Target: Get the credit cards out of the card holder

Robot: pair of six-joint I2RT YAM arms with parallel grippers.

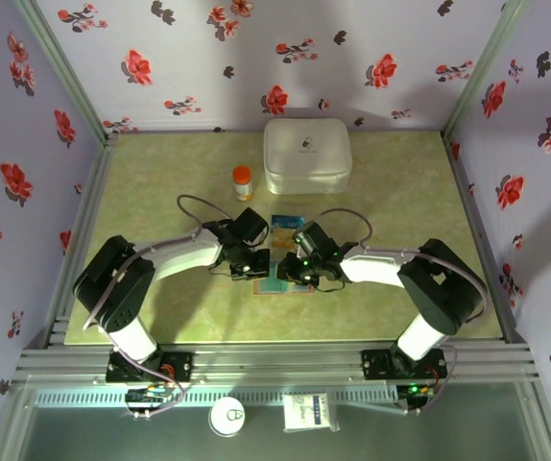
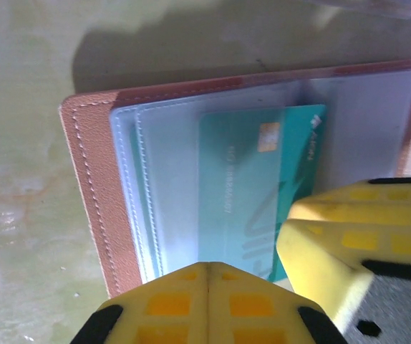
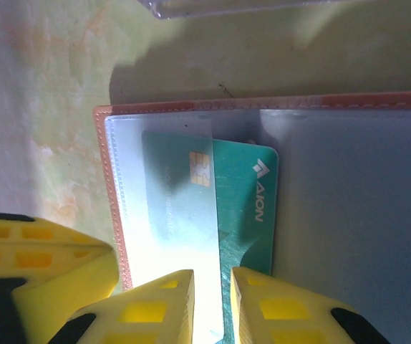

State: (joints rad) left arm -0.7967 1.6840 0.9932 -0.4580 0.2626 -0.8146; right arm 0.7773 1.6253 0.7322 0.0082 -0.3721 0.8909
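Note:
The brown card holder [image 2: 91, 186] lies open on the table, its clear sleeves facing up; from above it shows between the two arms [image 1: 274, 285]. A teal credit card [image 3: 252, 208] sits half out of a sleeve, its chip end still under the plastic [image 2: 255, 179]. My left gripper [image 2: 209, 269] is shut, and its tips hover over the sleeve near the holder's edge. My right gripper [image 3: 213, 287] stands open by a narrow gap, its tips resting on the card where it leaves the sleeve. Nothing is pinched between its fingers. Both grippers meet over the holder [image 1: 256, 267] [image 1: 292, 272].
A blue-and-yellow flat card [image 1: 286, 229] lies just behind the holder. A clear sheet's edge [image 3: 220, 7] shows near it. Further back stand a white rounded case [image 1: 306, 154] and a small orange bottle [image 1: 243, 181]. Floral walls enclose the green table [image 1: 151, 192].

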